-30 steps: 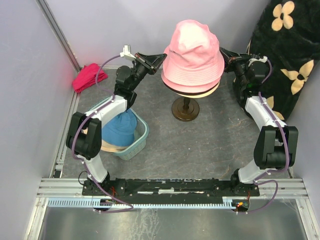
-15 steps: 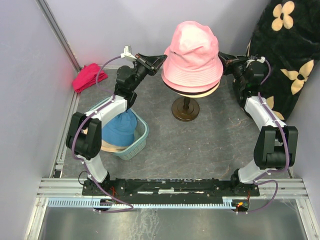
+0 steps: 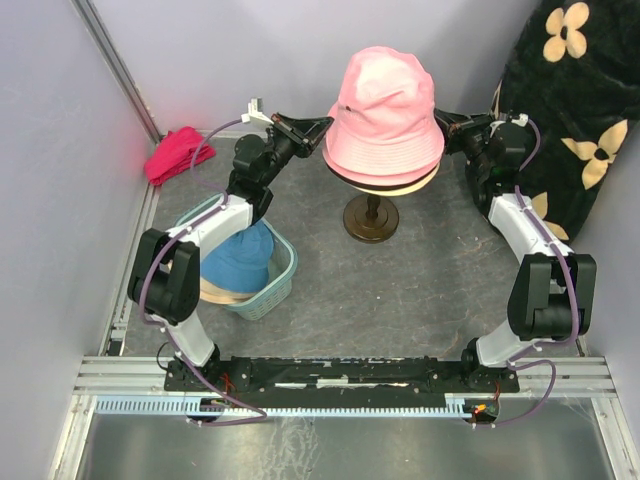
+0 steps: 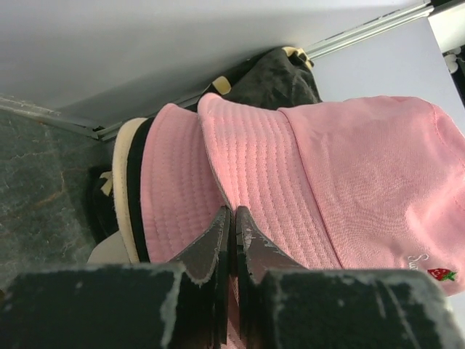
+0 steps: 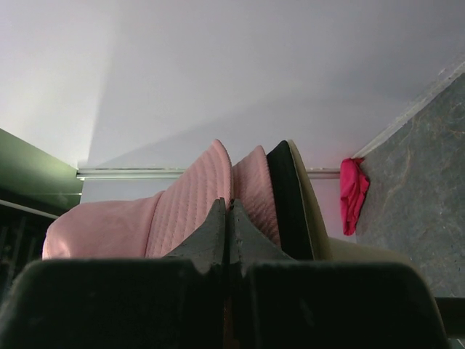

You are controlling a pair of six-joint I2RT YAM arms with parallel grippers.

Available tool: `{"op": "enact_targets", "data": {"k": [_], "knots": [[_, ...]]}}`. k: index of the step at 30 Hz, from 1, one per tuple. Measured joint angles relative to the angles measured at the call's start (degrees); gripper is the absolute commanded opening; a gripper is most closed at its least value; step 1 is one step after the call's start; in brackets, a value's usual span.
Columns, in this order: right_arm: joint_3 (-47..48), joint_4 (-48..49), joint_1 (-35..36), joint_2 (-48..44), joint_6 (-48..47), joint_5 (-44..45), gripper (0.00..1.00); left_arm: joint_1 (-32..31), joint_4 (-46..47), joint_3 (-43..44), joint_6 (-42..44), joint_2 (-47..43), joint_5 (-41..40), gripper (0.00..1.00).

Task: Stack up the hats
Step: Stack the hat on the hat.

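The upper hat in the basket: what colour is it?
The hat is blue; best in top external view.

The pink hat (image 3: 385, 110) is made of matt woven cloth, and its brim is ridged by rows of stitching. The table (image 3: 420, 290) is finished in dull, mottled grey. The basket (image 3: 285, 272) is moulded in teal plastic. The stand (image 3: 371, 220) is finished dark and glossy, like turned wood.

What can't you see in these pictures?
Top view: the pink fabric bucket hat covers the hats beneath; only brim edges show.
Top view: the blue fabric bucket hat in the teal plastic basket hides most of the beige hat.
Left wrist view: writing by the strawberry is too small.
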Motion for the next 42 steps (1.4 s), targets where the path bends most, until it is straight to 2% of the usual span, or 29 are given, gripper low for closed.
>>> {"op": "enact_targets", "data": {"k": [36, 38, 42], "knots": [[-2.8, 0.5, 0.3, -1.7, -2.3, 0.0, 0.01, -1.1, -6.3, -1.2, -0.1, -2.7, -2.2, 0.03], [-2.8, 0.5, 0.3, -1.7, -2.4, 0.0, 0.05, -1.2, -6.2, -1.2, -0.1, -2.7, -2.2, 0.03], [-2.8, 0.6, 0.3, -1.7, -2.5, 0.0, 0.27, -1.2, -5.5, -1.5, -0.1, -2.7, -1.9, 0.03]]}}
